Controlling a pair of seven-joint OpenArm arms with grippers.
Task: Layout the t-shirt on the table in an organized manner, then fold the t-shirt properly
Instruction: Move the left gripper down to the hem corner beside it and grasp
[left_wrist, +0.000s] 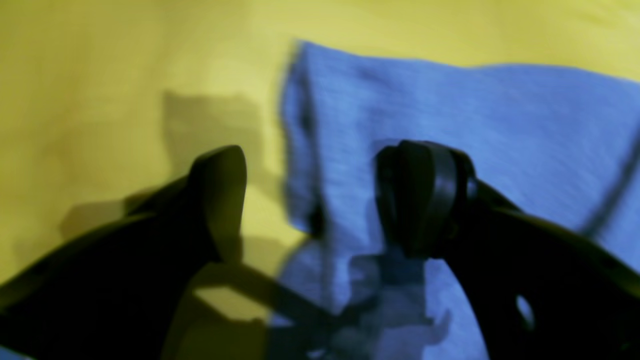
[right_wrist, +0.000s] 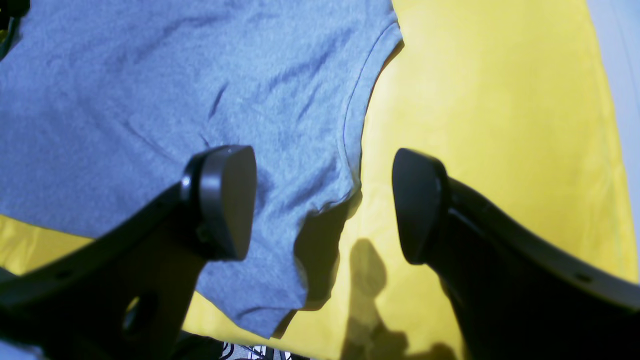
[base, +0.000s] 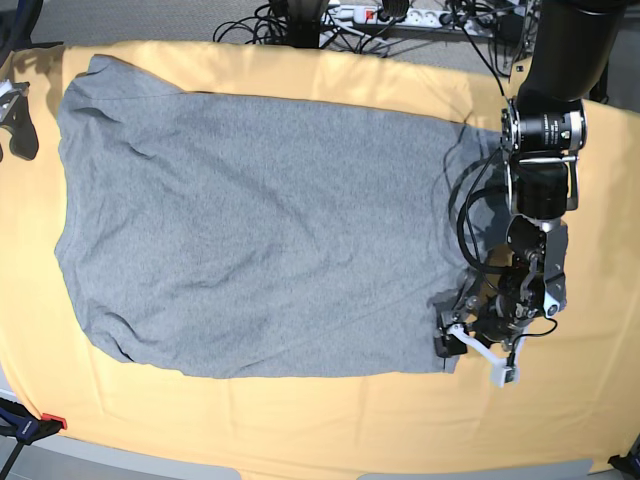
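Observation:
The grey t-shirt (base: 260, 230) lies spread out, plain side up, on the yellow table (base: 300, 430). My left gripper (base: 475, 358) hovers at the shirt's near right corner. In the left wrist view the left gripper (left_wrist: 320, 200) is open. One finger (left_wrist: 425, 200) is over the t-shirt (left_wrist: 450, 110), the other over the bare table (left_wrist: 100, 75), and the shirt's dark-seamed edge runs between them. My right gripper (right_wrist: 322, 205) is open too, straddling a curved hem of the t-shirt (right_wrist: 150, 90) beside the table (right_wrist: 475, 100). In the base view the right gripper (base: 15, 125) only peeks in at the left edge.
Cables and a power strip (base: 400, 15) lie beyond the table's far edge. A red-tipped clamp (base: 50, 420) sits at the near left corner. The left arm's column (base: 545, 130) stands over the table's right side.

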